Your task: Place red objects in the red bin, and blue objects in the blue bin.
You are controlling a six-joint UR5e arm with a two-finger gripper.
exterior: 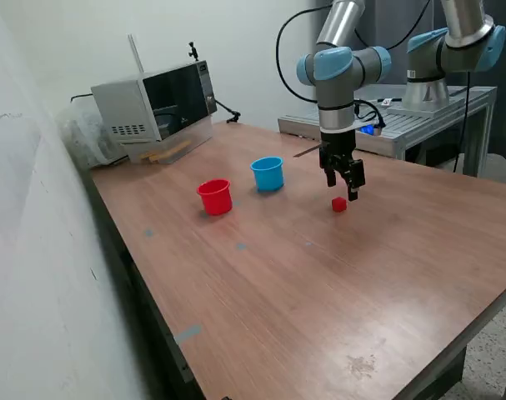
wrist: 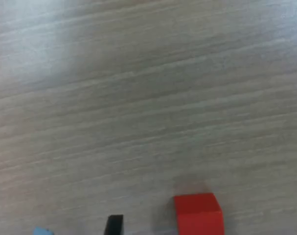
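Observation:
One small red cube [exterior: 339,204] lies on the wooden table [exterior: 319,292]. My gripper [exterior: 343,190] hangs just above it, open and empty. In the wrist view the red cube [wrist: 198,214] sits between my spread fingers, apart from the dark fingertip [wrist: 114,225]. The red cup [exterior: 214,197] and the light blue cup [exterior: 268,173] stand upright side by side, towards the exterior view's left of the cube. No dark blue cubes and no second red cube are in view. What the cups hold is hidden.
A microwave [exterior: 157,104] stands at the table's far left corner by the wall. A second arm [exterior: 453,50] is mounted on a metal bench [exterior: 403,125] behind the table. Small blue tape marks [exterior: 241,246] are on the tabletop.

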